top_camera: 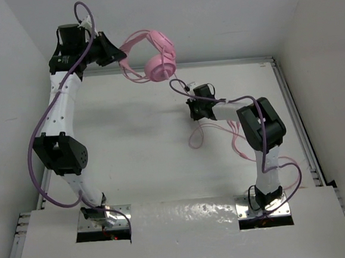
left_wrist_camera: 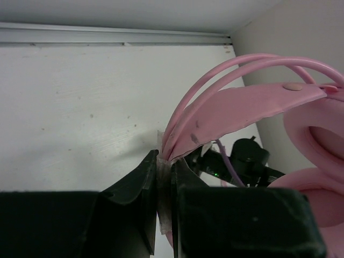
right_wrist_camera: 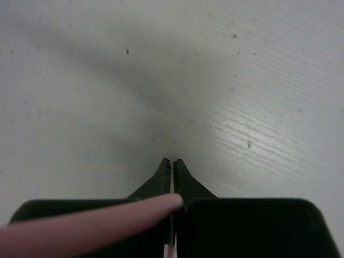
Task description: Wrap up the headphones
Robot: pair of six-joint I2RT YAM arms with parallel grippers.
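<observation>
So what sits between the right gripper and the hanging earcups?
In the top view, a purple arm cable loop crosses between the right gripper and the earcups, above bare table.

surface: white table [top_camera: 138, 143] | lying on it: loops of thin pink cable [top_camera: 191, 140], right side

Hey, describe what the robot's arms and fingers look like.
The left arm and right arm have white links and black joint housings, with purple cables looping alongside. The fingers are black and taper to thin tips.
</observation>
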